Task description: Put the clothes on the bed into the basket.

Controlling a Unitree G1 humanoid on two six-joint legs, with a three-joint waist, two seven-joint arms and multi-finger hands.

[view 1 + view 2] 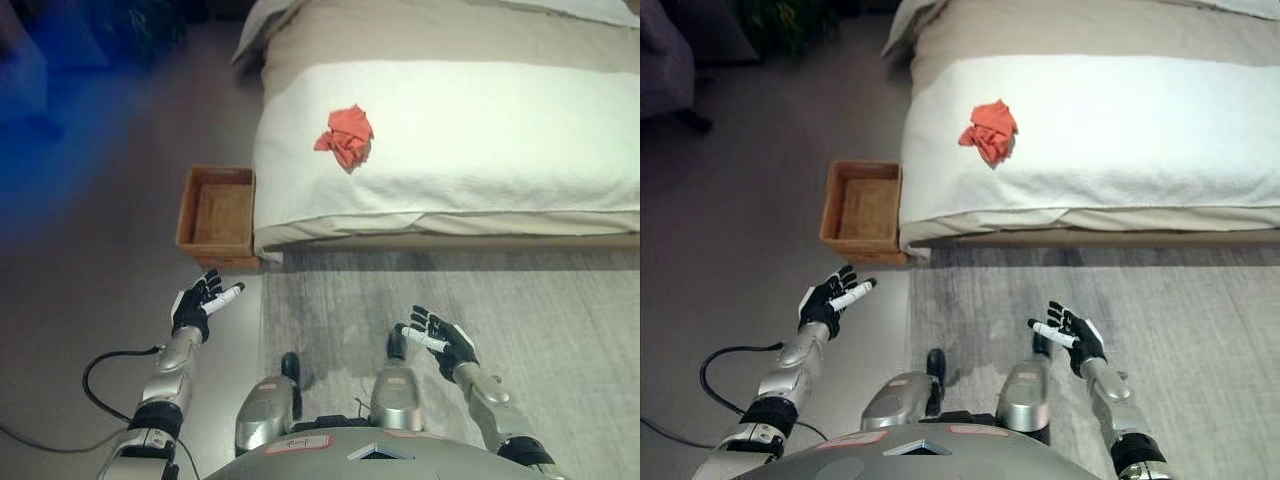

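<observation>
A crumpled orange-red cloth (346, 136) lies on the white cover of the bed (480, 150), near its left end. A brown woven basket (217, 215) stands on the floor against the bed's left corner and holds nothing that I can see. My left hand (202, 304) is open and empty, high over the floor just in front of the basket. My right hand (438, 339) is open and empty over the grey rug, well short of the bed.
A grey rug (480, 320) covers the floor in front of the bed. A beige blanket (420, 35) lies across the bed further back. A dark piece of furniture (665, 70) stands at the far left.
</observation>
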